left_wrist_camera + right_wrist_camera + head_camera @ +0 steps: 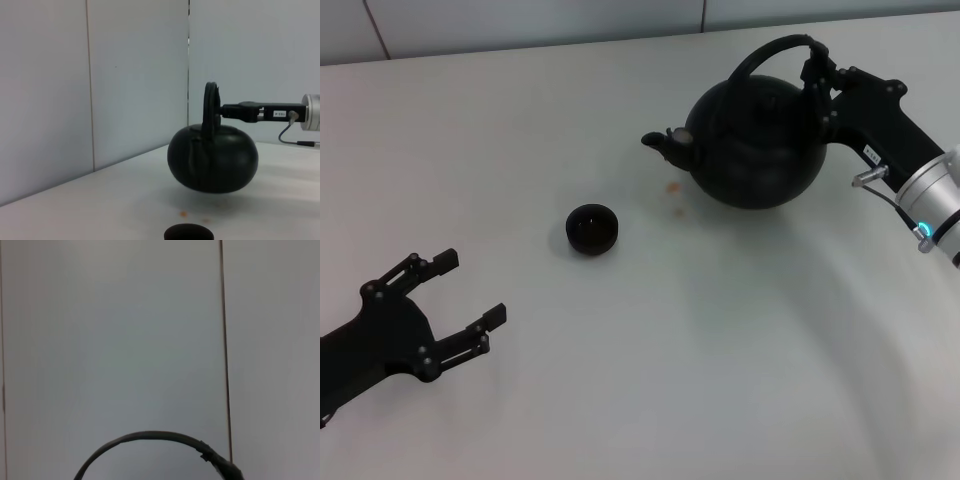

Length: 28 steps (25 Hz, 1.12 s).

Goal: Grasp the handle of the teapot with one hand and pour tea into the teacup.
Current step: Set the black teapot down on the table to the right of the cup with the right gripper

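Note:
The large matte-black teapot [757,142] hangs just above the white table at the far right, its short spout pointing left toward the teacup. My right gripper [817,78] is shut on the arched handle [768,55] at its right end. From the left wrist view the teapot [212,159] floats clear of the table, with a shadow beneath it and the handle [210,107] held by the right gripper [220,111]. The handle's arc [150,437] shows in the right wrist view. The small black teacup [592,229] stands upright left of the spout, its rim [188,233] also showing in the left wrist view. My left gripper [472,288] rests open at the near left.
A few small orange-brown spots [673,187] mark the table between teacup and teapot. A pale panelled wall [620,20] runs along the table's far edge behind the teapot.

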Available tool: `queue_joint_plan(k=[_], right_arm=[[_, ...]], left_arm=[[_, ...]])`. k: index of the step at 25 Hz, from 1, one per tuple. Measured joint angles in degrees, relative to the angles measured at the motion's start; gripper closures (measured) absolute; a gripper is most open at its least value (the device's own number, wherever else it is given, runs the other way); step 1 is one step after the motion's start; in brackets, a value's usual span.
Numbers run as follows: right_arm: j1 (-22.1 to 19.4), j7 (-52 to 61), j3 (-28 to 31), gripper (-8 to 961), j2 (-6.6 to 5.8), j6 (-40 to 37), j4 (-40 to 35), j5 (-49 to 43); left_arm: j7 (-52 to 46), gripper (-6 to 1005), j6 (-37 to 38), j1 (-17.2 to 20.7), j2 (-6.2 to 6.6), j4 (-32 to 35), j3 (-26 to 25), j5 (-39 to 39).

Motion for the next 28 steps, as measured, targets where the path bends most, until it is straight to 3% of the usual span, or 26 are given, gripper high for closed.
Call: queue_joint_plan(k=[28], right_arm=[[0.09, 0.44, -0.03, 871, 0.01, 2.56, 0.15, -0.13]], left_arm=[[-0.03, 140, -0.08, -0.11, 0.0, -0.34, 0.0, -0.1]])
